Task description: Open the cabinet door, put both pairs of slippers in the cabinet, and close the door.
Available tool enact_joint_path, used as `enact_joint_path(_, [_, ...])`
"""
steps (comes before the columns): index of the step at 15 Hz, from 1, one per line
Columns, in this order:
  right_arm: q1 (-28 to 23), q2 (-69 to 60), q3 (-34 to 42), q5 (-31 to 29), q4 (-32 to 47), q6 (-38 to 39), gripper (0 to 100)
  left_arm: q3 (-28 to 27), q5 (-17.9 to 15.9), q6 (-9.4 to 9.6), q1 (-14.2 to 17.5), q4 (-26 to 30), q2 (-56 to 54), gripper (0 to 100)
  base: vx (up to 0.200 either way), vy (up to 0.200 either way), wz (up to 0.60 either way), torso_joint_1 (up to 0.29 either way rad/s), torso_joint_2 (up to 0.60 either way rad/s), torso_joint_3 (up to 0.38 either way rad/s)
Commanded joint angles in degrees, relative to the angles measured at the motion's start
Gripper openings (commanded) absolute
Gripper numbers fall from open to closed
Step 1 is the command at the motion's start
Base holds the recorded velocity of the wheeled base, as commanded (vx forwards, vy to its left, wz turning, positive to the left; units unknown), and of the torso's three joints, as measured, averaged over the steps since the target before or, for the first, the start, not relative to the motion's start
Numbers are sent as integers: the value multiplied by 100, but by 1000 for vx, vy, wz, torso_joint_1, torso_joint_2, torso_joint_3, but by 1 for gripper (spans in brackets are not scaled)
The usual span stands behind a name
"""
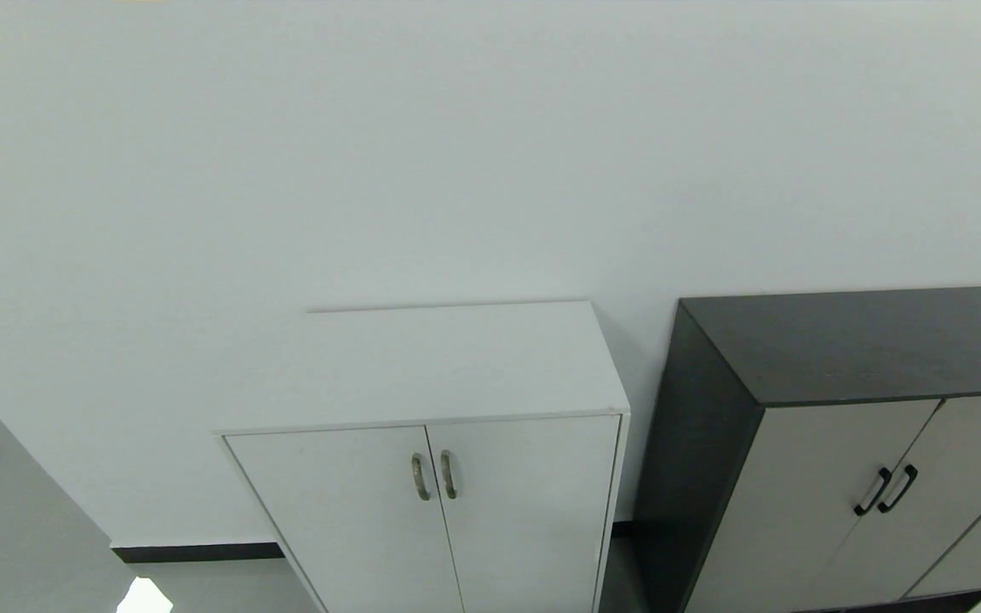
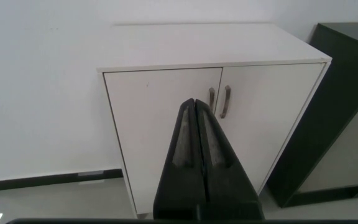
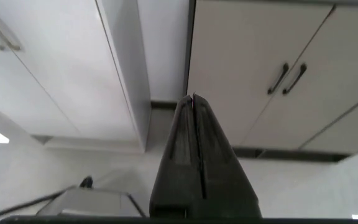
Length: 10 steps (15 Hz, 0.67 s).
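Observation:
A white two-door cabinet (image 1: 422, 502) stands against the wall with both doors closed. Its two metal handles (image 1: 433, 475) sit side by side at the middle seam. In the left wrist view my left gripper (image 2: 195, 102) is shut with nothing in it, held in front of the white cabinet (image 2: 166, 137) just short of its handles (image 2: 219, 101). My right gripper (image 3: 192, 98) is shut and empty, hanging low before the gap between the white cabinet (image 3: 61, 74) and the dark one.
A dark cabinet (image 1: 840, 443) with pale doors and black handles (image 1: 886, 489) stands close on the right of the white one. A narrow gap (image 1: 635, 511) separates them. Grey floor (image 1: 22, 528) lies open to the left, with a black skirting strip (image 1: 201, 552) along the wall.

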Motion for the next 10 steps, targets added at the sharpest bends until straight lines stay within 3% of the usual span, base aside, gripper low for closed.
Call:
enact_joint_path(1, [472, -608, -8, -22, 1, -20, 0, 2, -2, -2, 1, 2, 4, 0, 0, 0, 0, 0, 0, 0])
enact_joint_path(4, [1334, -846, -17, -189, 19, -20, 0, 2, -2, -2, 1, 2, 4, 0, 0, 0, 0, 0, 0, 0])
enact_joint_path(7, [1967, -731, -61, -945, 124, -37, 0, 2, -2, -2, 1, 2, 4, 0, 0, 0, 0, 0, 0, 0])
enact_joint_path(10, [1580, -863, -149, -1095, 388, -107, 0, -6, 42, -2, 1, 2, 4, 0, 0, 0, 0, 0, 0, 0])
